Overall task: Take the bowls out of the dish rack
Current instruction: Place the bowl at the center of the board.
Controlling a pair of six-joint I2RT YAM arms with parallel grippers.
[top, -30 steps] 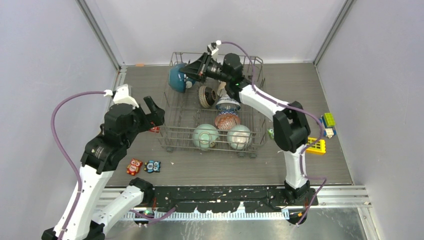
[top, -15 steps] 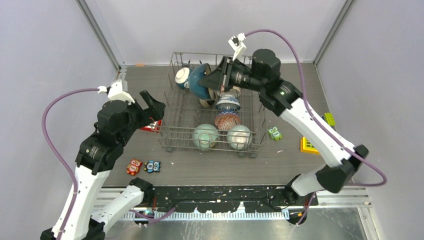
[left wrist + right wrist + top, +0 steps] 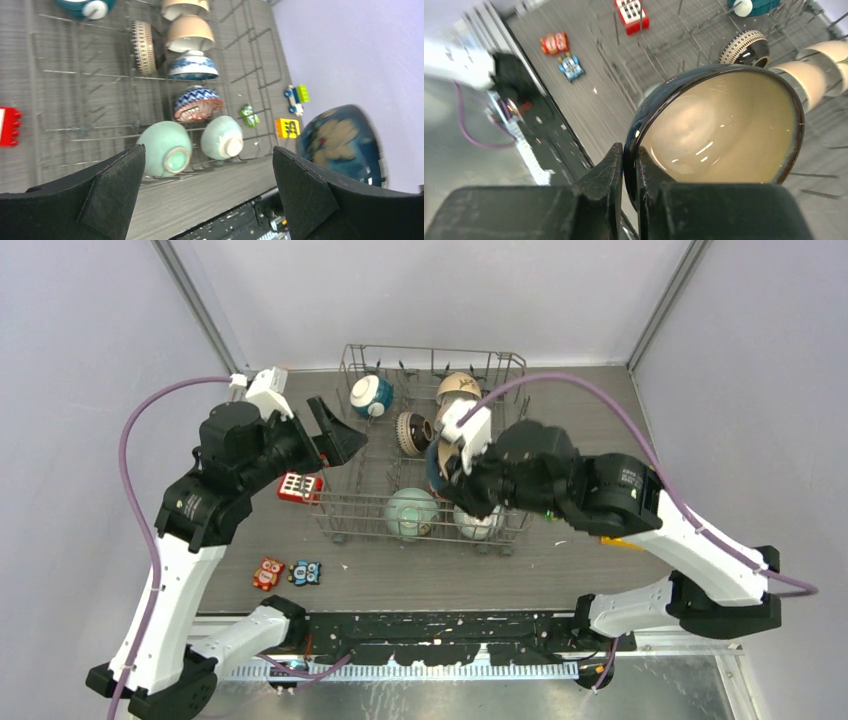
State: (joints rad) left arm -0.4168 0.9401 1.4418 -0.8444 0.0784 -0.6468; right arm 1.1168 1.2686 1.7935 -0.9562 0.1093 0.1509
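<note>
The grey wire dish rack [image 3: 346, 368] stands mid-table. My right gripper [image 3: 630, 150] is shut on the rim of a dark blue bowl [image 3: 724, 130] with a cream inside, held above the rack's front right [image 3: 437, 468]. In the left wrist view that bowl [image 3: 340, 145] shows blurred at the right. In the rack sit a teal-and-white bowl [image 3: 370, 395], a dark brown one [image 3: 413, 432], two cream ones [image 3: 458, 387], blue-and-white [image 3: 193, 67], red patterned [image 3: 198, 103] and two pale green ones [image 3: 165, 148] [image 3: 222, 137]. My left gripper [image 3: 335, 435] hangs open and empty over the rack's left side.
A red block [image 3: 299, 487] lies left of the rack. Two toy cars [image 3: 268, 572] [image 3: 306, 572] sit near the front left. Right of the rack are a green toy car [image 3: 248, 115], a yellow block [image 3: 286, 127] and a small toy [image 3: 296, 97]. Walls close three sides.
My right gripper has carried the dark blue bowl from the rack's back left, up and toward its front right. The left arm rose toward the rack's left side, its jaws a little wider.
</note>
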